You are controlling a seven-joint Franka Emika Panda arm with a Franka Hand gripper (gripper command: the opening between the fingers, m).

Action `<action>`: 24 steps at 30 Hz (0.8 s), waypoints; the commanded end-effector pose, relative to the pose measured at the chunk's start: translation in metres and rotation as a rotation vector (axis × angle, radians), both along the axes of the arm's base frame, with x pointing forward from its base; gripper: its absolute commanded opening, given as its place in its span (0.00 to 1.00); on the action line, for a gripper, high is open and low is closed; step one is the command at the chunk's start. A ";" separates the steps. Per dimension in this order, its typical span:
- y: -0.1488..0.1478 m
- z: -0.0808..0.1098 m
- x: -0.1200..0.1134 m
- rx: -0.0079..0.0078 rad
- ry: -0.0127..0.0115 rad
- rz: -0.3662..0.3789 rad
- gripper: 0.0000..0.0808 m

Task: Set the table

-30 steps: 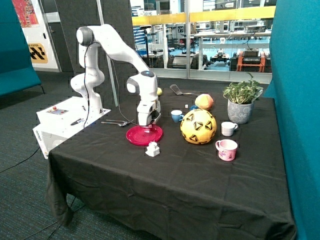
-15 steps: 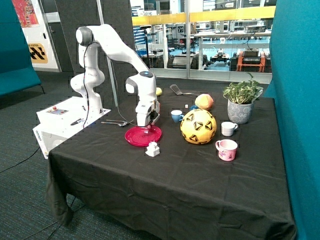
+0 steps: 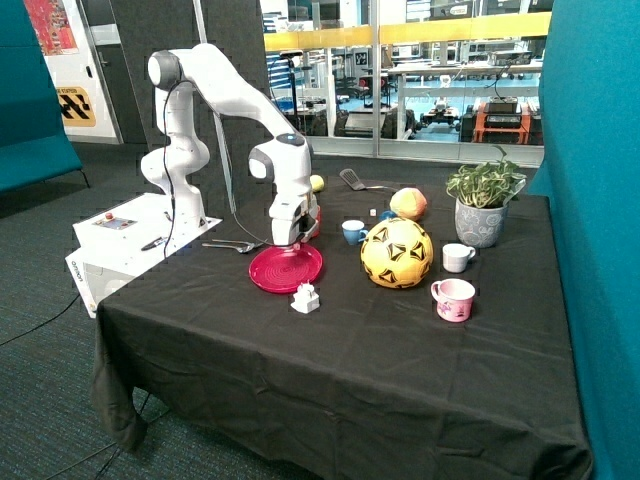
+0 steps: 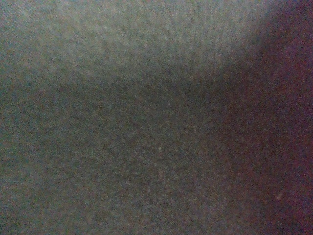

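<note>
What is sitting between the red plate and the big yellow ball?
Nothing sits right between the red plate and the yellow ball; only bare black table shows there in the outside view. The small blue cup stands just behind that gap.

The arm's wrist and gripper [image 3: 284,243] now stand a little closer to the table's [image 3: 330,370] edge on the robot-base side than they do a second ago, and slightly higher. The red plate [image 3: 286,268] under the gripper shifts the same way, sliding a short way across the black cloth toward that edge and away from the yellow ball [image 3: 397,253]. The gap between the plate's rim and the ball is wider.
</note>
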State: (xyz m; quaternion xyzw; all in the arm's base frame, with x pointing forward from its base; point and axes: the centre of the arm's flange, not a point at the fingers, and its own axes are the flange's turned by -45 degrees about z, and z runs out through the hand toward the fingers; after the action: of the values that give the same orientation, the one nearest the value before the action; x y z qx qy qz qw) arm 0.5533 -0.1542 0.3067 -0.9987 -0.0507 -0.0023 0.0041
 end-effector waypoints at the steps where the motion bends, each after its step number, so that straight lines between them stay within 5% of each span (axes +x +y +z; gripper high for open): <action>1: 0.005 0.024 0.006 -0.0084 0.0041 0.010 0.00; 24: 0.029 0.056 0.014 -0.0084 0.0040 0.039 0.00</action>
State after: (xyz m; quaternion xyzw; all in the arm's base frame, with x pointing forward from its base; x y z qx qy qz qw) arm 0.5623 -0.1332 0.3467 -0.9979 -0.0643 0.0002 0.0002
